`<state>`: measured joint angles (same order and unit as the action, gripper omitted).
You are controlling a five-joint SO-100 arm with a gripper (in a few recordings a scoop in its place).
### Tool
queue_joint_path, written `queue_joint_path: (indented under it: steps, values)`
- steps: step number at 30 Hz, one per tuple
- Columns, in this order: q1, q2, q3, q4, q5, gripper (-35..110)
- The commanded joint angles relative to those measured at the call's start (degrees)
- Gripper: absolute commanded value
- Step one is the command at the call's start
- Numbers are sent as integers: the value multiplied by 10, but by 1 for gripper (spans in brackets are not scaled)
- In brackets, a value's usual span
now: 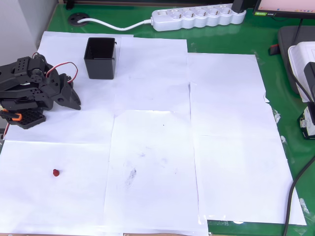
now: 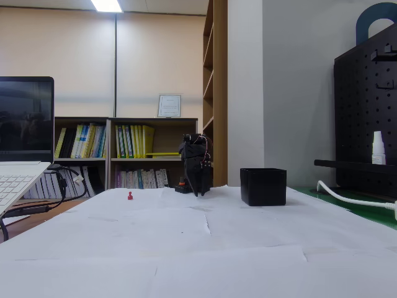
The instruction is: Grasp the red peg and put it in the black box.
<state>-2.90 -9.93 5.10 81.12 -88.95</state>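
The tiny dark-red stubby peg point(image 1: 56, 172) is lying alone on the white paper sheets point(image 1: 157, 147) that are covering the green counter point(image 1: 290, 162), near the lower left of the overhead view and well apart from everything else. It is too small for any long axis to be read. In the fixed view the peg point(image 2: 130, 196) is showing as a red speck left of the arm.

The black two-finger hand point(image 1: 74, 102) is hanging folded at the left edge of the overhead view, with the peg lying below it in that picture and slightly to the left. Whether the hand is spread or pressed together, I cannot tell.

The small square black plastic box point(image 1: 100, 58) is standing upright, mouth open, above and right of the hand, so the hand is sitting between box and peg.

Count: one peg, one box, one hand. A white power strip point(image 1: 197, 17) is resting along the far edge.
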Motion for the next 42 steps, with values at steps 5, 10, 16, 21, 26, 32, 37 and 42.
queue_joint_path:
  steps: [5,10,16,21,26,32,37,42]
  values:
    - [-19,-10,9,43,52,0]
    - [-18,-10,9,43,53,0]
    - [-18,-10,9,43,53,0]
    - [0,-11,9,39,70,0]
    - [74,-13,9,-76,75,0]
    - [128,83,40,-196,32,0]
    - [161,185,144,-214,47,0]
    - [197,293,279,-208,47,0]
